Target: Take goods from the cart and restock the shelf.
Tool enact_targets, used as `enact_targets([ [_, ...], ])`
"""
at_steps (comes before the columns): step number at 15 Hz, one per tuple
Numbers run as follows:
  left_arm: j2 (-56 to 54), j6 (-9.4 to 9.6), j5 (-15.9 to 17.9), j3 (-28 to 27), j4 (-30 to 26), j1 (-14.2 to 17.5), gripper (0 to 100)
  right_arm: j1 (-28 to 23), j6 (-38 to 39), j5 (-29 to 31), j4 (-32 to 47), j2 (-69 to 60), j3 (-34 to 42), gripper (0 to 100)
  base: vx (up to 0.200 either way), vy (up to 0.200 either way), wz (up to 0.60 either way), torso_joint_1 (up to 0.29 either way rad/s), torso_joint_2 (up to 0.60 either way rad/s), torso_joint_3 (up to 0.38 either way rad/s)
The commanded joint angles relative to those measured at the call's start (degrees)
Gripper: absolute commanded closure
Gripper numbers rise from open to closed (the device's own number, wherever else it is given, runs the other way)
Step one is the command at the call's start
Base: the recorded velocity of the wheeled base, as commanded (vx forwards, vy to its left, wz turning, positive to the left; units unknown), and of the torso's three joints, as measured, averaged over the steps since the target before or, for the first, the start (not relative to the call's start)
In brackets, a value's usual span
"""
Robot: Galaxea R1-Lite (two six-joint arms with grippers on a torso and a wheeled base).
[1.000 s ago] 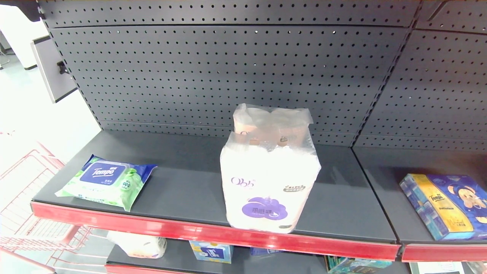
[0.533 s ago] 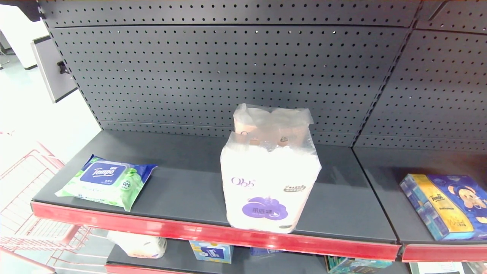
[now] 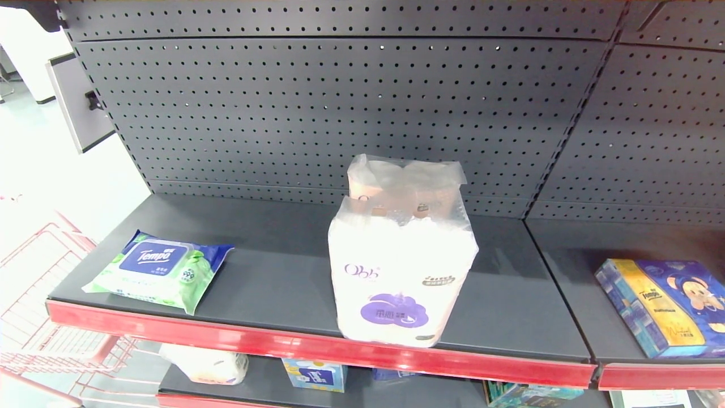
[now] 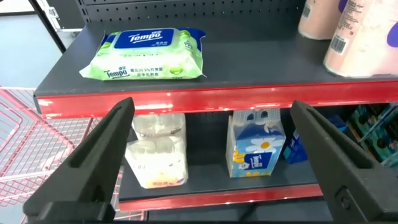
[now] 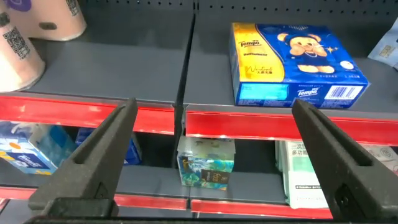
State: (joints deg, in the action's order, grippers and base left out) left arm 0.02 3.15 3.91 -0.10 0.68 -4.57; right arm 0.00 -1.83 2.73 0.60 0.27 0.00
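**shelfwatcher:** ok so what's actually sitting on the shelf (image 3: 272, 283) rn?

**gripnerd:** Use the toilet roll pack (image 3: 399, 283) as your landmark. It's a squishy white block in crinkly clear film, standing at the matte dark board's glossy red front lip. Right behind it is a second roll pack (image 3: 403, 187), peachy under the same wrinkly plastic. Well to its left a soft green wet wipes pouch (image 3: 158, 271) lies flat. Well to its right there's a boxy blue-and-yellow tissue pack (image 3: 662, 306). The red wire cart (image 3: 34, 317) is far to its left and lower down.

**shelfwatcher:** and the grippers?

**gripnerd:** The left gripper (image 4: 211, 102) has its wedge-shaped black fingers spread wide with nothing between them. It sits lower than the roll pack, facing the red lip. The right gripper (image 5: 214, 102) is the same deal, splayed and empty.
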Motion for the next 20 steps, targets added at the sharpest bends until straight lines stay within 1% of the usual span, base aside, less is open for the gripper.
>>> enact_targets([
  [1, 0.0, 0.02, 0.0, 0.0, 0.0, 0.0, 0, 0.0, 0.0, 0.0, 0.0, -0.1, 0.0, 0, 0.0, 0.0, 0.0, 0.0, 0.0, 0.0],
  [8, 0.0, 0.19, 0.0, 0.0, 0.0, 0.0, 0, 0.0, 0.2, 0.0, 0.0, -0.1, 0.0, 0, 0.0, 0.0, 0.0, 0.0, 0.0, 0.0],
  [11, 0.0, 0.19, 0.0, 0.0, 0.0, 0.0, 0, -0.1, 0.2, 0.0, 0.0, -0.1, 0.0, 0, 0.0, 0.0, -0.6, 0.001, 0.0, 0.006],
  [20, 0.0, 0.19, 0.0, 0.0, 0.0, 0.0, 0, 0.0, 0.0, 0.0, 0.0, -0.1, 0.0, 0, 0.0, 0.0, 0.0, 0.0, 0.0, 0.0],
])
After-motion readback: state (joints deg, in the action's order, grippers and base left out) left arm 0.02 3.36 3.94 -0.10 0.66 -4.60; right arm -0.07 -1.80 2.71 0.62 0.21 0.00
